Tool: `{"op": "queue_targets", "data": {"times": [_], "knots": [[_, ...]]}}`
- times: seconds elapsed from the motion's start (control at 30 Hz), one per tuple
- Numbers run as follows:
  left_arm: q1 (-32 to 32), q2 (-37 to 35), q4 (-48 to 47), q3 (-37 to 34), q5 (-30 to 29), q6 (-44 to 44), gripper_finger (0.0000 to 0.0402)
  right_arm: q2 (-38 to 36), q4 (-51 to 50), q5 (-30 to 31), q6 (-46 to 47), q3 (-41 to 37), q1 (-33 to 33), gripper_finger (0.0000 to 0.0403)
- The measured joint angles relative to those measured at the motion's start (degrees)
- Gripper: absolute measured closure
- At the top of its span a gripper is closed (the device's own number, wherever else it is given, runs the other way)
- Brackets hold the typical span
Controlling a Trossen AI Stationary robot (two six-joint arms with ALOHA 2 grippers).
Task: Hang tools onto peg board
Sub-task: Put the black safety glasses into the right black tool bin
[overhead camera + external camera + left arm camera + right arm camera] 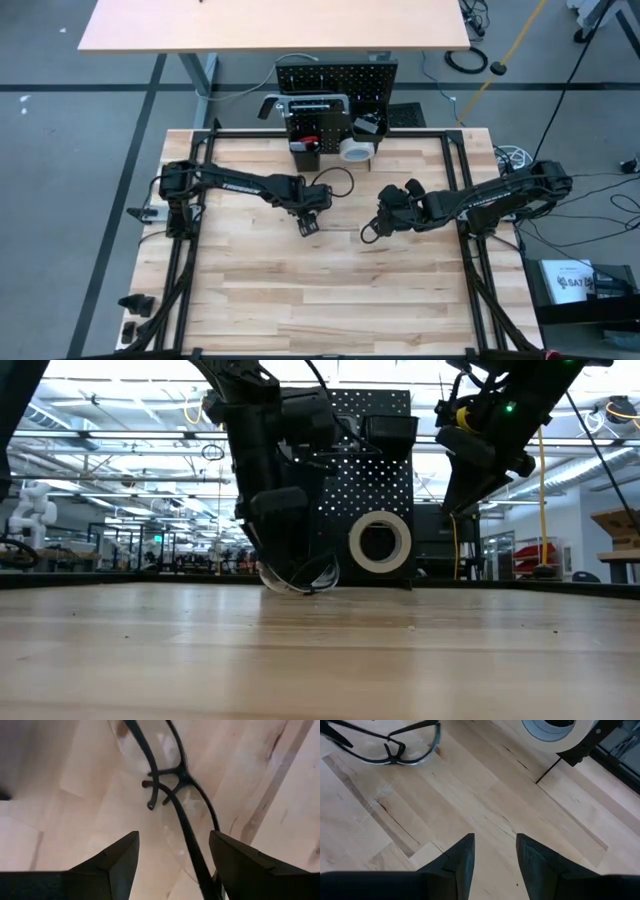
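We found the peg board (336, 78) upright at the table's (330, 300) far edge, the white tape roll (380, 541) already on it. Our left gripper (172, 857) hovered, fingers apart, over clear safety glasses (390, 745) lying on the wood; the right gripper (495, 852) waited nearby, fingers apart, empty. We judged the thin frame might slip when pinched.

Peg board (336, 78): black, regular grid of pale holes; bins (306, 152) on it black; white tape roll (380, 541) with dark core hanging low on the panel; something red (309, 141) in the left bin (can't tell which tool); grey bar clamp (312, 103) across the top; safety glasses (390, 746): black frame, clear lenses; table (300, 290): light wood planks, darker grain streaks; both arms dark.
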Motion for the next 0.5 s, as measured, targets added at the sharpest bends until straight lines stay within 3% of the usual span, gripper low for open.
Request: {"op": "queue_targets", "data": {"times": [0.13, 0.23, 0.37, 0.5], "knots": [[-0.04, 0.69, -0.03, -0.02, 0.32, 0.31, 0.0163, 0.0, 0.0, -0.06, 0.0, 0.01, 0.0, 0.0264], [-0.04, 0.69, 0.18, -0.02, 0.21, 0.66, 0.0195, 0.0, 0.0, -0.08, 0.0, -0.01, -0.02, 0.0264], [-0.04, 0.69, 0.11, -0.02, 0.05, 1.77, 0.027, 0.02, 0.02, -0.06, -0.02, 0.01, 0.0, 0.0264], [-0.09, 0.63, 0.06, -0.02, -0.02, 2.85, 0.0369, 0.02, 0.01, -0.06, -0.01, 0.01, -0.01, 0.0264]]}}
